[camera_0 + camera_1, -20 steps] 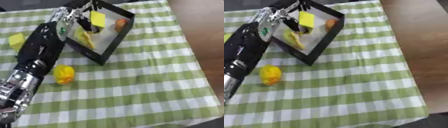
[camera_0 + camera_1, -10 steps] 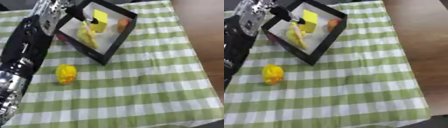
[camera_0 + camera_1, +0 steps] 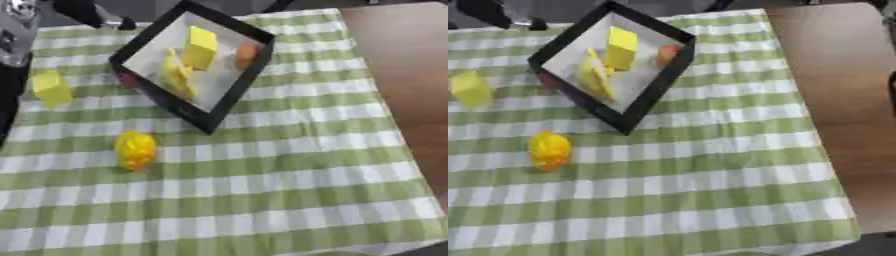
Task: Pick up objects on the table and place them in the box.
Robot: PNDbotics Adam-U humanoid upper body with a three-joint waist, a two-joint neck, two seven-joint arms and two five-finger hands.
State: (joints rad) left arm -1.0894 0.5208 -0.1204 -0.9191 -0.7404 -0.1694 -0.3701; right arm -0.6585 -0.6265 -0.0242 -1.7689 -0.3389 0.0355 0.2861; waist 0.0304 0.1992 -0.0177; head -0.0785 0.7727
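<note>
Your left hand (image 3: 17,30) shows at the upper left of both views, with a black finger reaching out toward the box, and you cannot tell how its fingers stand. Your right hand appears in neither view.

Just beside that arm, on the green checked cloth (image 3: 262,190), lies a yellow block (image 3: 51,88), apart from the box. The black box (image 3: 229,93) sits tilted on the cloth toward the far left of the counter (image 3: 402,75), one corner pointing toward you. Inside it on the pale floor you have a yellow cuboid (image 3: 200,47) near the far wall, an orange round thing (image 3: 248,54) against the right wall, and a longer yellow piece (image 3: 178,79) lying along the middle. A small red thing (image 3: 128,80) shows at the box's left outer wall; whether it touches you cannot tell.

Nearer to you, well apart from the box, a rounded yellow object (image 3: 135,149) rests on the cloth.
</note>
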